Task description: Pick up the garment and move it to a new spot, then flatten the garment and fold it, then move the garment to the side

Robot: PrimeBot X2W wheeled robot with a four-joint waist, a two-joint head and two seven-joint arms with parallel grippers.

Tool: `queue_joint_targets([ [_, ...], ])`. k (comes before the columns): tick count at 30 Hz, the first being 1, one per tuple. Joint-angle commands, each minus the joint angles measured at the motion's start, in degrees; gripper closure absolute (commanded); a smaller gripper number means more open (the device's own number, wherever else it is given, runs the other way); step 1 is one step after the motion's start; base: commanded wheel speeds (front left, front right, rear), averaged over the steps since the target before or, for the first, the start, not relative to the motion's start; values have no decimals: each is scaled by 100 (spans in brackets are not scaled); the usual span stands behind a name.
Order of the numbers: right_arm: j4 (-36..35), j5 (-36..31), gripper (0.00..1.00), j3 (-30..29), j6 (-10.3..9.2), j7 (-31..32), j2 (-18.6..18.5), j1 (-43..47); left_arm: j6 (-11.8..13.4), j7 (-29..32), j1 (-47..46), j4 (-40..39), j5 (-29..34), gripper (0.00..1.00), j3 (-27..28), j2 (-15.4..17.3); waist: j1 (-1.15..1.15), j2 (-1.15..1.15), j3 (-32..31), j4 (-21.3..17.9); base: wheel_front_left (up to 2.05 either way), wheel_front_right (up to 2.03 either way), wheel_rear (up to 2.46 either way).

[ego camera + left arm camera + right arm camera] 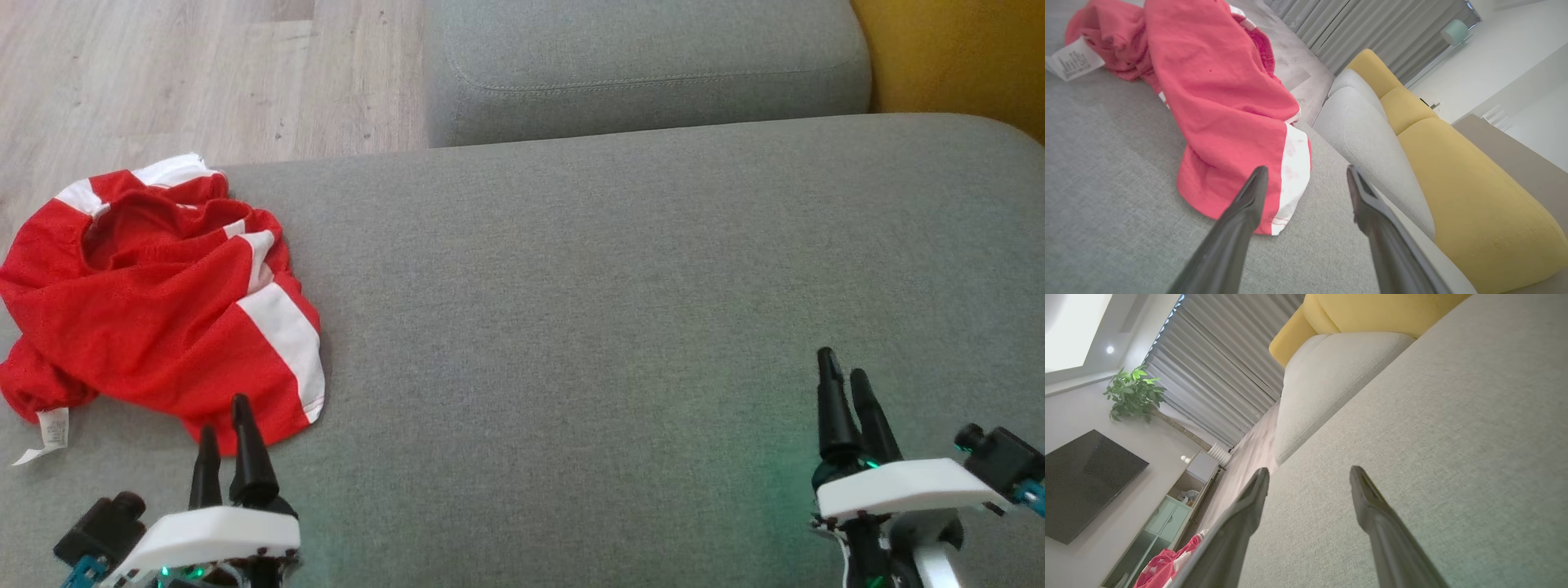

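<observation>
Crucially, the garment [155,302], a red jersey with white bands, lies crumpled at the far left of the grey sofa seat [612,286], reaching that seat's left edge, with its care label [51,431] trailing from the near-left corner. Left gripper [224,416]: fingers spread apart and holding nothing, tips just short of the garment's near hem; in the left wrist view the white-banded hem sits directly ahead of the jaws, a little toward one finger. Right gripper [842,363]: likewise spread and empty, over bare upholstery, well apart from the garment, which lies across the seat to its left. The heap has no clear long axis; its bulk runs away from the left jaws toward the seat's far edge. Judgement: the left arm is the nearer, and a short forward reach onto the hem would suit the pick-up, not yet begun.
</observation>
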Motion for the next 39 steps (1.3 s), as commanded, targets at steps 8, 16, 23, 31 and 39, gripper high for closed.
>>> queue_joint_targets([
  [8, -313, -875, 0, 265, 26, -221, -51, -360, 159, -227, -119, -357, 805, 0, -54, 107, 0, 0, 14, 17, 0, 0, 0],
  [16, -263, -1453, 0, 434, 29, -356, -55, -391, 247, -363, -131, -432, 1402, 0, -210, 189, 0, 0, 16, 51, 0, 0, 0],
  [23, -303, -1979, 0, 413, 31, -474, -58, -376, 378, -482, -139, -546, 1907, 0, -296, 230, 0, 0, 18, 78, 0, 0, 0],
  [31, -354, -2406, 0, 447, 34, -593, -61, -345, 453, -601, -153, -575, 2408, 0, -416, 267, 0, 0, 27, 88, 0, 0, 0],
  [39, -423, -2977, 0, 621, 37, -728, -65, -298, 560, -737, -139, -555, 2988, 0, -574, 287, 0, 0, 6, 94, 0, 0, 0],
])
